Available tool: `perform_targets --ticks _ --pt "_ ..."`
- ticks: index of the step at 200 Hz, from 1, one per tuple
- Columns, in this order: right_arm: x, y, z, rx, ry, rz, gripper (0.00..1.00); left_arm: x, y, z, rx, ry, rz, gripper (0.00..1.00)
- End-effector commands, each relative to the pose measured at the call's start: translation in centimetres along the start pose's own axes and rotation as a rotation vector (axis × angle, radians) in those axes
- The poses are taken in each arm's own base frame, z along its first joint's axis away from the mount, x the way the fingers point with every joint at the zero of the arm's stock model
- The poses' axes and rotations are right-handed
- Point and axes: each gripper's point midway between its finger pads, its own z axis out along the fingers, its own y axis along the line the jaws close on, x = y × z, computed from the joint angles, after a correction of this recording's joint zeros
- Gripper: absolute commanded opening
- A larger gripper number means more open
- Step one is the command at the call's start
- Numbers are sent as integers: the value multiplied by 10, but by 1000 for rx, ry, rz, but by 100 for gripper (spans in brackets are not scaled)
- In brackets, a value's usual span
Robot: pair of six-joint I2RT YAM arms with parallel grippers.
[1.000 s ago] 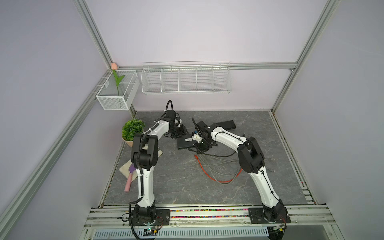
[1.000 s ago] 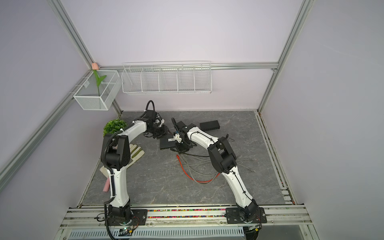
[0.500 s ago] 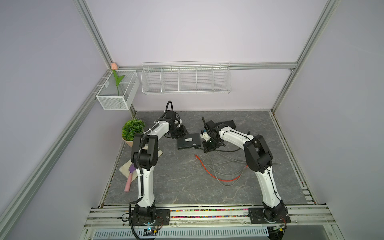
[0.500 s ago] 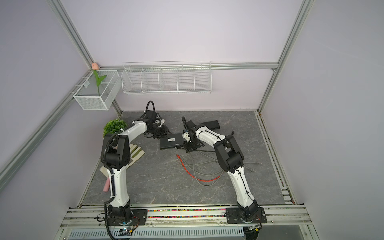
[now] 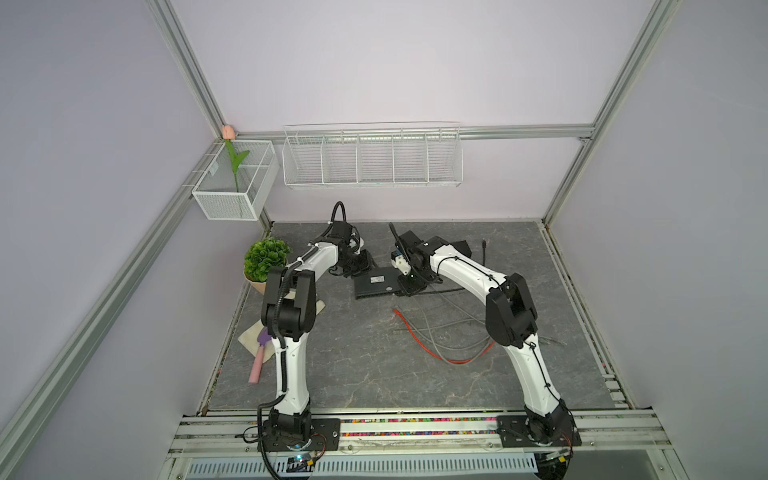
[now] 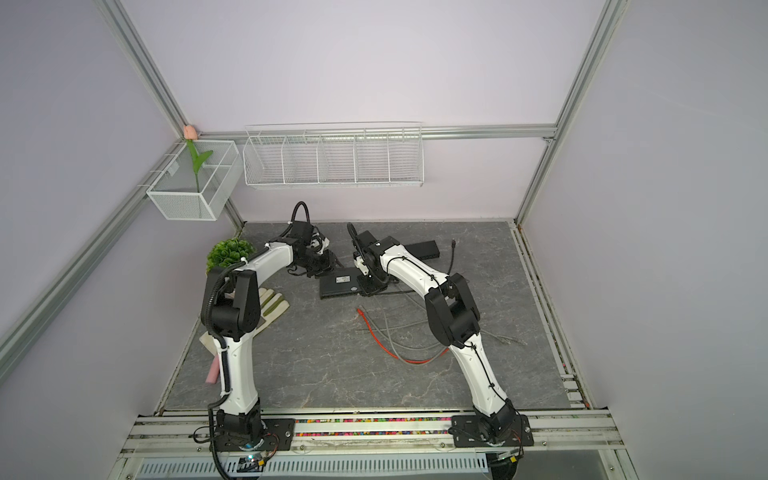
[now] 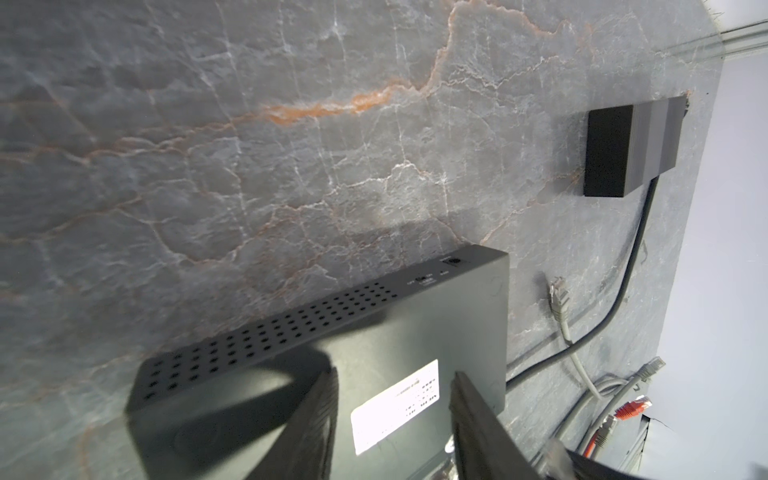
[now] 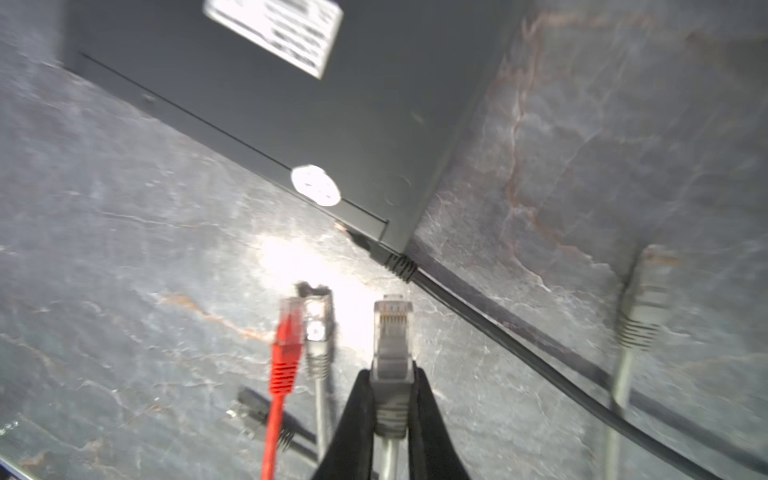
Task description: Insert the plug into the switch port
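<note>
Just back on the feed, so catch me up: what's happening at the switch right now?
The right tool grips a grey plug, tip pointing toward a corner of the black switch, not yet in a port. The left tool sits open over its labelled top. A red plug lies loose on the table.

- The white label (image 7: 395, 405) on the black network switch (image 7: 415, 316) is printed, but nothing can be read.
- The round sticker (image 8: 315, 185) is found equally illegible.
</note>
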Motion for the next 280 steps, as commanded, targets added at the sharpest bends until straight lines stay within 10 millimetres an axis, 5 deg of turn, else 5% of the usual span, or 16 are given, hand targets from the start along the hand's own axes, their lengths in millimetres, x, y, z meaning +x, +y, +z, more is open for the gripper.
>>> perform_targets --ticks 1,21,38,92,119,214,280 --pt "-1 3 -46 63 -20 -96 7 2 20 -9 -24 -4 -77 46" --pt "-1 33 -69 36 -46 -170 7 -12 19 -23 30 -50 -118 46" --pt "12 60 -66 -26 -24 -208 7 -20 17 -31 42 -67 -114 46" --pt "38 119 -4 -195 36 -168 7 -23 21 -27 30 -61 -112 46" --pt "29 136 19 -203 12 -156 7 -26 22 -29 23 -75 -113 46" --pt "-17 107 60 -139 -75 -122 7 -20 37 -19 -29 -40 -93 46" --pt "-37 78 46 -136 -105 -185 7 -52 21 -52 -57 -182 -49 49"
